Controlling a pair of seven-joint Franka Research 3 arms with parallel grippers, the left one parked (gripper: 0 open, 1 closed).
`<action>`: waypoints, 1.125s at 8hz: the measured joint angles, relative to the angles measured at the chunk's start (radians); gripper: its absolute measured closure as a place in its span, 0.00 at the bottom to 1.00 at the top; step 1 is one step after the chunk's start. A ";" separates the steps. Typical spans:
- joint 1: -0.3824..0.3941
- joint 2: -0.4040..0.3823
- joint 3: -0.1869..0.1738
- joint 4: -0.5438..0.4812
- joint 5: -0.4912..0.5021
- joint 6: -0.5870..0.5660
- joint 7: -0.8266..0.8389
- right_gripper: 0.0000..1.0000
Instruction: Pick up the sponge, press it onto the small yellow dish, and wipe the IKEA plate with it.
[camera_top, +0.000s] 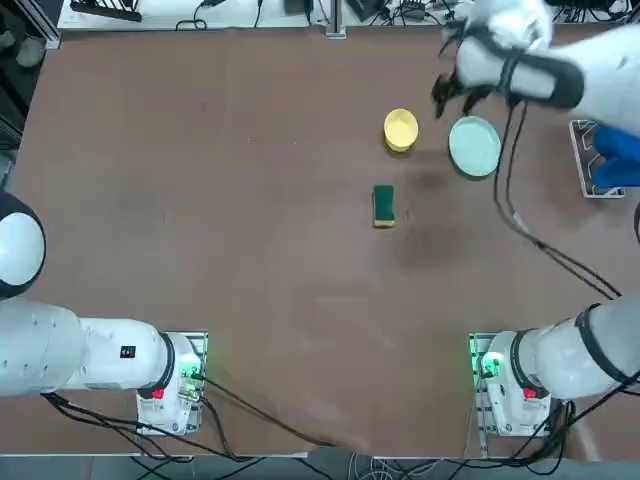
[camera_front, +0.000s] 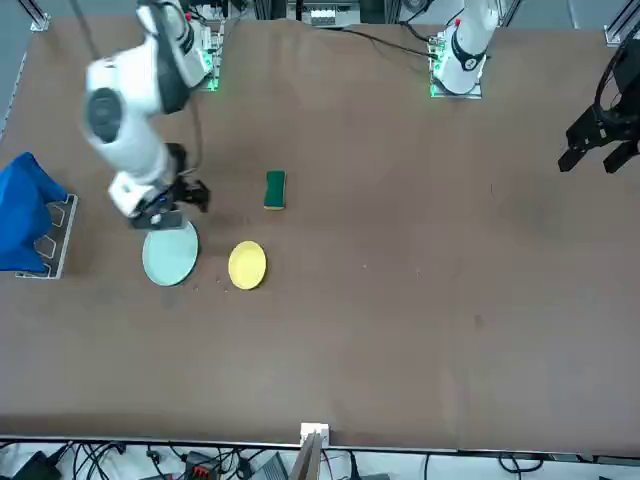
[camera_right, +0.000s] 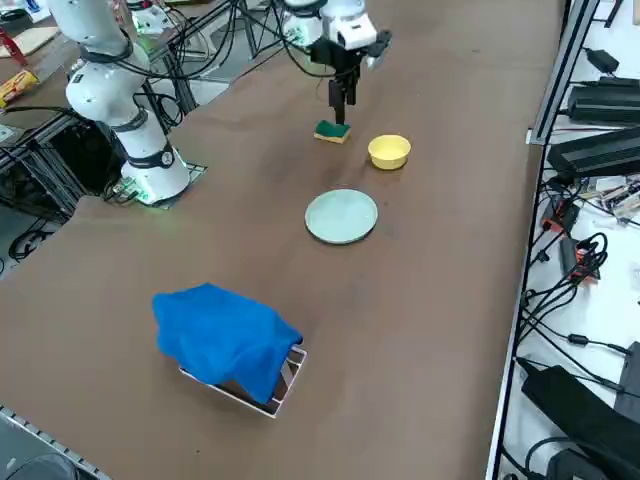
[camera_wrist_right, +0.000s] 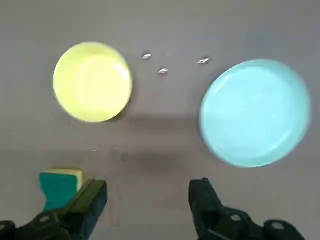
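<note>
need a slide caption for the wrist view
Open right gripper above bare table, yellow dish, mint plate and sponge untouched.

No text, brand mark, number or sign can be read in any view, neither on the dishes, the sponge, the arms nor the brown surface.

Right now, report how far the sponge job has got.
Nothing is done: the sponge lies untouched on the table. The right gripper hovers open and empty off to one side of it. Left: grasping it, pressing it onto the small yellow dish, wiping the IKEA plate.
</note>
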 joint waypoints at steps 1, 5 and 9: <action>0.073 -0.001 0.001 -0.078 0.001 0.104 0.102 0.00; 0.293 0.087 0.002 -0.163 0.000 0.340 0.376 0.00; 0.361 0.220 -0.003 -0.211 0.000 0.538 0.435 0.00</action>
